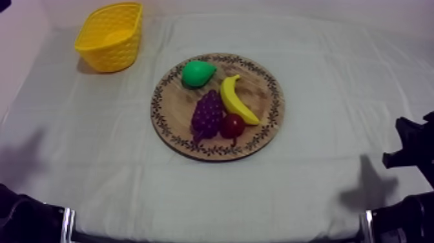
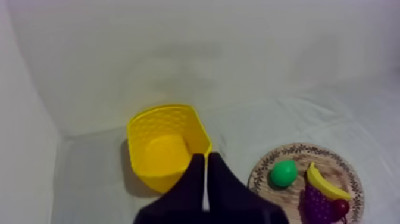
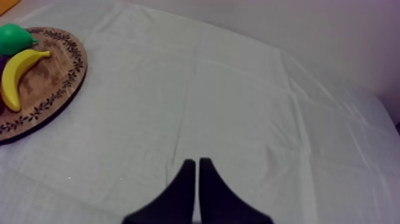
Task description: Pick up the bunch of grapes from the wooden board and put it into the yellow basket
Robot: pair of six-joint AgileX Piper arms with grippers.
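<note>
Left claw [image 2: 205, 156] has its black fingers pressed together into a narrow wedge, gripping nothing, and it points towards the yellow basket [image 2: 156, 146]. Right claw [image 3: 197, 161] is closed and empty in the same way, above the creased cloth [image 3: 238, 95] of the worktop [image 1: 323, 187] and well apart from the fruit.

Farther in, the round wooden board [image 1: 261, 97] shows pale grain inside a dark leafy rim. The bunch of grapes [image 1: 206, 115] lies on the board's near-left part, a purple, knobbly, tapering cluster. It touches the small red fruit [image 1: 232, 125] and sits just beside the smooth curved banana [image 1: 236, 100]. The glossy green pear [image 1: 197, 73] lies behind it.

That crowding is the main risk, I judge. A claw that comes down a little to the right could nudge the red fruit (round, so it would likely roll) or pinch it along with the grapes. The lumpy moulded surface may also slip out of a shallow grip.

Farthest off, at the far left, the basket has thin latticed walls and looks light. I'd expect a bump on its rim to shove or tip it.
</note>
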